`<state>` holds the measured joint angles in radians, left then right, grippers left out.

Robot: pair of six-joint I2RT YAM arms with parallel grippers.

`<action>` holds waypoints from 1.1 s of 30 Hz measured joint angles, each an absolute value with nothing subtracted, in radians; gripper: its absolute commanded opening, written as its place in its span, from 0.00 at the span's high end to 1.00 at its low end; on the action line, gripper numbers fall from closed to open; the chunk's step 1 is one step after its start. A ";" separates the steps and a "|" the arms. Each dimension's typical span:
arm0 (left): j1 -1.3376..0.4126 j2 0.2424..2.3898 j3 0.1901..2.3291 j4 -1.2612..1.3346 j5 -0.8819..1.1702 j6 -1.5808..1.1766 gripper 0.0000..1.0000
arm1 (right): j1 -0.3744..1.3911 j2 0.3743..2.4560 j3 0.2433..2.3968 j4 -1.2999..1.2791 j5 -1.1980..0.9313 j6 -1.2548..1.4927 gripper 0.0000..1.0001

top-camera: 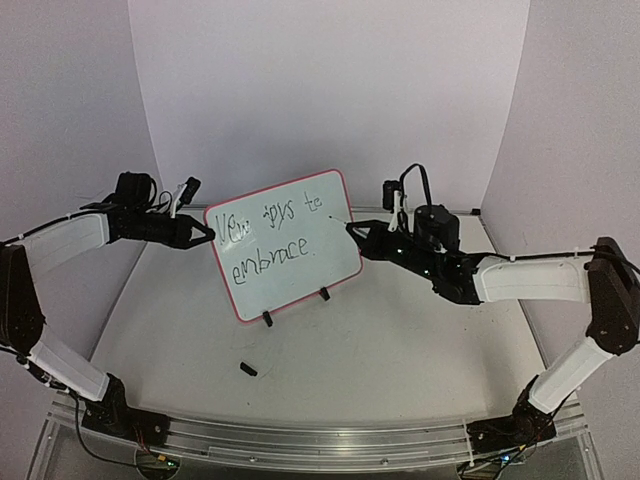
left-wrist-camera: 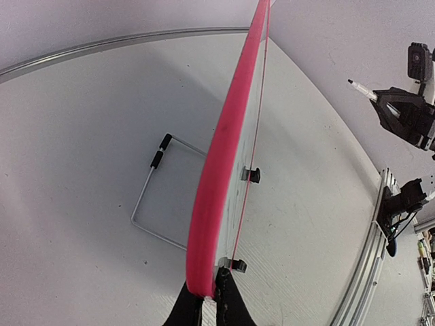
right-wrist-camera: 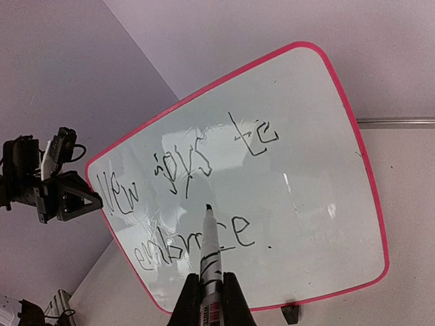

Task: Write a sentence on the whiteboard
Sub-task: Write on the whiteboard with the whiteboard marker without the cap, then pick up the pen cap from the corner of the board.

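The top view alone gives the layout: the whiteboard (top-camera: pixel 320 262) stands tilted on the counter (top-camera: pixel 380 350) between both arms, and a small black piece (top-camera: pixel 248 368) lies in front of it. The left wrist view sees the board edge-on, with a wire stand (left-wrist-camera: pixel 151 197) behind it and the left pincer (left-wrist-camera: pixel 209 292) clenched on its pink rim. The right wrist view shows the sentence (right-wrist-camera: pixel 183 197), "New joys to embrace", and the right pincer (right-wrist-camera: pixel 211 285) grasping a marker (right-wrist-camera: pixel 209 248). Its tip points at the board's face, while the left wrist view shows it clear of the board.
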<state>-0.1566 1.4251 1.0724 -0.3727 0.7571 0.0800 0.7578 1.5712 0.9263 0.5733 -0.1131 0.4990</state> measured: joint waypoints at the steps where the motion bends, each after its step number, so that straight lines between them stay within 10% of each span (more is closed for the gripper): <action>1: -0.157 1.420 1.071 -0.379 0.756 0.081 1.00 | 0.758 1.562 0.922 0.566 -0.111 0.498 1.00; 11: -0.150 1.352 1.039 -0.429 0.719 0.080 0.95 | 0.758 1.475 0.878 0.467 -0.089 0.482 1.00; 25: -0.142 1.268 0.992 -0.486 0.552 0.064 0.23 | 0.758 1.315 0.877 0.322 -0.082 0.416 1.00; 33: -0.143 1.085 0.935 -0.532 0.476 0.023 0.19 | 0.758 1.267 0.856 0.272 -0.085 0.392 1.00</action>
